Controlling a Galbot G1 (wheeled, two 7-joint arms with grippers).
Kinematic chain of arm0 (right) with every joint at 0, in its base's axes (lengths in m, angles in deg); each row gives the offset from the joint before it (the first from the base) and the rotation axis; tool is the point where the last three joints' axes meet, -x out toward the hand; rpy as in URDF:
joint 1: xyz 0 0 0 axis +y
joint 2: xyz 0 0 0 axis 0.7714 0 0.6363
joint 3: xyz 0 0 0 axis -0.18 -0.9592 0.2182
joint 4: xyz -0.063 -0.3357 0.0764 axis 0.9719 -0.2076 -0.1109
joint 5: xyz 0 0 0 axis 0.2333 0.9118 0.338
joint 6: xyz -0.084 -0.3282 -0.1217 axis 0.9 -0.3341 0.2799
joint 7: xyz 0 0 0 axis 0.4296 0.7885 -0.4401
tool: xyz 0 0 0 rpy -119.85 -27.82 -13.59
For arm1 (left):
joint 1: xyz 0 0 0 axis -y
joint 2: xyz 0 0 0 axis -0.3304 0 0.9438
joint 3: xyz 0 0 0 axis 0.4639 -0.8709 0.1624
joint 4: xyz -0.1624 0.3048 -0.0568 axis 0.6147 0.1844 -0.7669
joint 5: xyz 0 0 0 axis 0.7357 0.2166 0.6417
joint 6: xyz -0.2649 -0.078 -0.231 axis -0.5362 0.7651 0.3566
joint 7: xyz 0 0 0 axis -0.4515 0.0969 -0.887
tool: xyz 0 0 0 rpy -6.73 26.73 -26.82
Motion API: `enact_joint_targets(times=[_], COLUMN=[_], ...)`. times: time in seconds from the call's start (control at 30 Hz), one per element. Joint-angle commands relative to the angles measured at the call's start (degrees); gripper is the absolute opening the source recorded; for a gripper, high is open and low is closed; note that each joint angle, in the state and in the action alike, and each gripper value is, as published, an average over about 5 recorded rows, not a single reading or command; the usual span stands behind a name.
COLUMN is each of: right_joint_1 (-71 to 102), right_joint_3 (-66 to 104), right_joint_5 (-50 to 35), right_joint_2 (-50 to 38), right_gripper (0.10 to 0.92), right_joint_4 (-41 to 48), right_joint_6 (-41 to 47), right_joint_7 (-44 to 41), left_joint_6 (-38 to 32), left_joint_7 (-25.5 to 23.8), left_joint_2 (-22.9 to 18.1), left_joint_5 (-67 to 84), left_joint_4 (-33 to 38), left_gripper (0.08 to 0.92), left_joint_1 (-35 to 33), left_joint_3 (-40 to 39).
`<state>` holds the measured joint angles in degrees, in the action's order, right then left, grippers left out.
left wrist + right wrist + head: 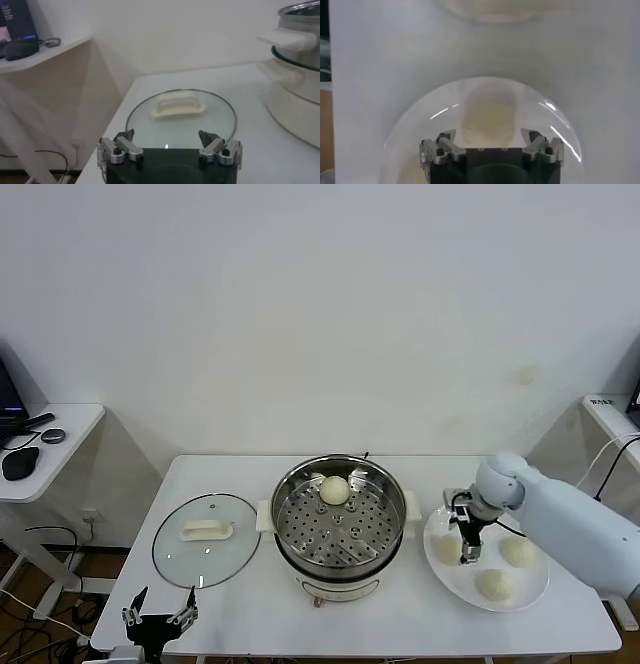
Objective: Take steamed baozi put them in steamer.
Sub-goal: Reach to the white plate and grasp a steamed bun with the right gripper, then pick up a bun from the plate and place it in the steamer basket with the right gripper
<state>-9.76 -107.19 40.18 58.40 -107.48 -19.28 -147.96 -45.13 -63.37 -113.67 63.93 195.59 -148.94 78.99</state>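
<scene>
White wall behind, white tabletop (400,624) in front. Steamer (338,526) stood at the tabletop's centre, one steamed baozi (334,490) already on its perforated floor near the far rim. Three more baozi sat on a white plate (525,594) by the right edge: one toward the steamer (446,548), one toward the right edge (518,552), one nearest the front edge (494,583). A glass lid (206,538) lay flat toward the left edge.

Right gripper (468,555) hung over the plate, pointing down just beside the steamer-side bun, jaws spread wide and empty; its wrist camera showed a bun (487,112) directly between the open fingers. Left gripper (158,617) was parked off the front-left corner, also released, facing the lid (181,116).

Handling, as judged: buns looked light, soft, smooth-skinned and easily dented. Best taken across the widest part from above, with a gentle squeeze only; a hard pinch would likely crush or tear the skin.

Hard to make out: whether the right fingertips touched plate or bun. Wrist view cut off the neighbouring buns; the plate rim was partly hidden behind the right arm.
</scene>
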Motion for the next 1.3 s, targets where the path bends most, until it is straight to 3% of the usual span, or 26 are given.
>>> enact_joint_targets(times=[0.03,0.73,1.07,1.2,1.3], right_joint_1=[2.57,2.79,1.29,-5.35,-15.45], right_joint_3=[1.91,2.05,3.45,1.23,-4.69], right_joint_5=[1.6,0.98,-1.06,-5.8,-11.38], right_joint_2=[1.57,1.17,-1.37,-4.21,-5.89], right_gripper=[0.823,0.805,0.543,0.443,0.42], right_joint_4=[1.47,1.64,0.08,-2.27,-3.76], right_joint_6=[0.34,0.27,1.07,2.63,3.99], right_joint_7=[1.07,1.8,0.79,-0.81,-2.27], left_joint_6=[-0.02,-0.08,-0.16,-0.54,-1.81], left_joint_7=[0.01,0.02,0.25,0.65,1.44], left_joint_2=[0.08,-0.59,-0.91,-1.26,-1.53], left_joint_5=[-0.24,-1.43,-1.57,-2.78,-6.04], left_joint_4=[-0.44,-0.22,-0.04,-0.05,-0.21], left_gripper=[0.823,0.823,0.823,0.823,0.823], left_joint_1=[0.1,0.79,0.69,0.97,1.15], left_joint_3=[0.01,-1.18,-1.6,-2.32,-3.21])
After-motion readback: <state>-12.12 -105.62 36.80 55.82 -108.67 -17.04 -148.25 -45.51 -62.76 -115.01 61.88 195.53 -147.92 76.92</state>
